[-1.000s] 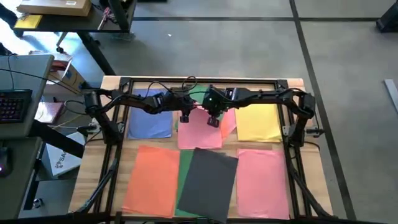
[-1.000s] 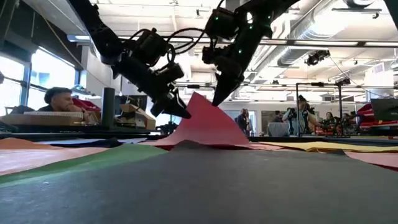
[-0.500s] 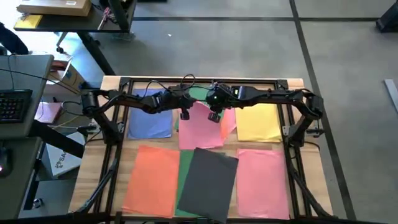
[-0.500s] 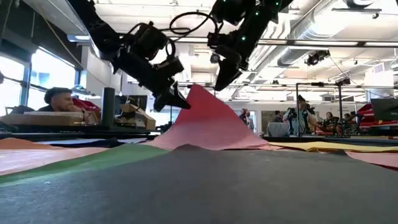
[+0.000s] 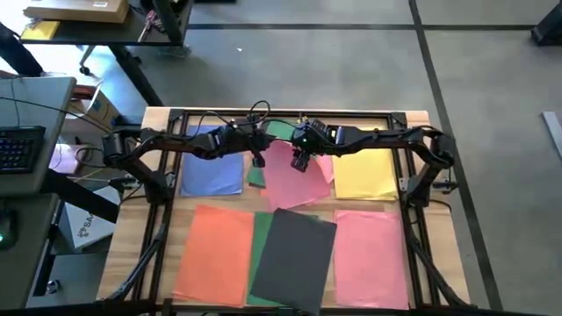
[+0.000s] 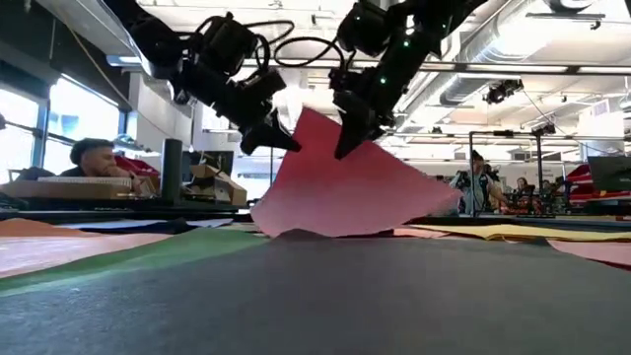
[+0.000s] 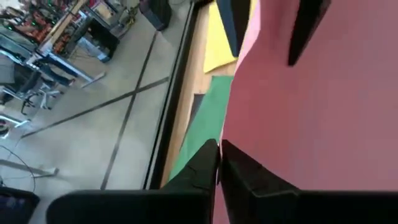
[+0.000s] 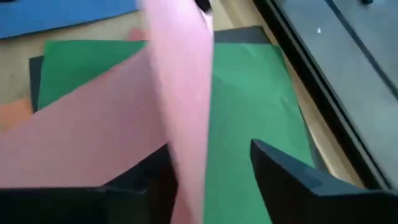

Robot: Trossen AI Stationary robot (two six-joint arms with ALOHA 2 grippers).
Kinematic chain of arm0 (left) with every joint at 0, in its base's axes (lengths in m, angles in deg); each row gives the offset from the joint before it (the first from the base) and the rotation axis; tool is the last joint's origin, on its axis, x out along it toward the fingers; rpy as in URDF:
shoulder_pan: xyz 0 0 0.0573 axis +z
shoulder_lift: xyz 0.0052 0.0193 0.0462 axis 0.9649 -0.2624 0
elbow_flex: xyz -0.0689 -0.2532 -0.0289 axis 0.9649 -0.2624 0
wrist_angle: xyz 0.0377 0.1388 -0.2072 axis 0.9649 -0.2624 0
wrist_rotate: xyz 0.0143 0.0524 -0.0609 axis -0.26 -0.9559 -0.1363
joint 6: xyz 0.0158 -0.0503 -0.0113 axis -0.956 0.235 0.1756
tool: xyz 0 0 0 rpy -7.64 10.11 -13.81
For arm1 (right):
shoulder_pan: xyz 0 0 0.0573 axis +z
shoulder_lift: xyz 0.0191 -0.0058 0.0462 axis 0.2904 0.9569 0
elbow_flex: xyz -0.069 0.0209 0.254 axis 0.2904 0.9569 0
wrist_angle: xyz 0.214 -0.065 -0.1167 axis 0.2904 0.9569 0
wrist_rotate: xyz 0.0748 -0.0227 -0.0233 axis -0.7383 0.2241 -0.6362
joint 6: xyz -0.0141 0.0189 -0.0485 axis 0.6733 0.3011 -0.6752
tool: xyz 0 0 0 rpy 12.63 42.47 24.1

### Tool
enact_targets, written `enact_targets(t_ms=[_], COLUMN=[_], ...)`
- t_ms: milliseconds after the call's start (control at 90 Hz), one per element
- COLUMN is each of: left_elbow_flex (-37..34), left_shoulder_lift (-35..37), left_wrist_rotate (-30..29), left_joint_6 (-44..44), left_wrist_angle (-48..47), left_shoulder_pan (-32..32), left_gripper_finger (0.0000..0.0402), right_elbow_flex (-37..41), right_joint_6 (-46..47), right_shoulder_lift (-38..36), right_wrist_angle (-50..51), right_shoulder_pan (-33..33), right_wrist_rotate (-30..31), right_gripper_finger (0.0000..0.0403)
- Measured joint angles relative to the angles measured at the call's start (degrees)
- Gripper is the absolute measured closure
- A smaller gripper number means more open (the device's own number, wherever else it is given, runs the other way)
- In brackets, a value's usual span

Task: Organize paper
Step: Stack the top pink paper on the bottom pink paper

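Above mid-table, a pink sheet (image 6: 340, 187) hangs lifted and curved.

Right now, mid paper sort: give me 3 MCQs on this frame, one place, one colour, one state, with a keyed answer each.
1. Where does the blue sheet lie on the table?
A. far left
B. near right
C. near centre

2. What colour is the sheet that both grippers are at?
A. yellow
B. pink
C. dark grey

3. How is that sheet lying?
A. flat on the table
B. lifted at one side, low edge near the table
C. rolled into a tube

Answers:
1 A: the high view shows it at the far left, beside the left arm.
2 B: the left gripper and right gripper meet at the pink sheet.
3 B: the low view shows it raised like a tent.
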Motion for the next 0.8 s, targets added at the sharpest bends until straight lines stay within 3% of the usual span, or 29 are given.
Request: enact_targets(t_ms=[133, 178, 344, 500, 800], left_elbow_flex=[0.0, 0.0, 0.0, 0.0, 0.0], left_shoulder_lift=[2.2, 3.0, 6.0, 8.9, 10.4], left_wrist_rotate=[0.0, 0.0, 0.0, -1.0, -3.5], left_joint_6=[0.0, 0.0, -0.4, 0.1, 2.8], left_wrist_angle=[0.4, 0.4, -1.2, -3.2, -8.6], left_shoulder_pan=[-0.7, -0.9, -1.6, -1.6, -1.5], left_gripper_finger=[0.0401, 0.0400, 0.0367, 0.0320, 0.0282], right_elbow_flex=[0.1, 0.1, 0.1, 0.1, 0.0], right_joint_6=[3.6, 4.2, 11.3, 20.0, 45.7], right_shoulder_lift=[0.0, 0.0, -0.9, -4.0, -21.0], right_wrist_angle=[1.4, 2.5, 10.9, 21.0, 38.4], right_shoulder_pan=[-0.5, -0.4, 0.0, 2.5, 10.1], right_wrist_rotate=[2.2, 2.7, 2.2, -2.8, -13.4], right_gripper_finger=[0.0373, 0.0390, 0.0402, 0.0403, 0.0403])
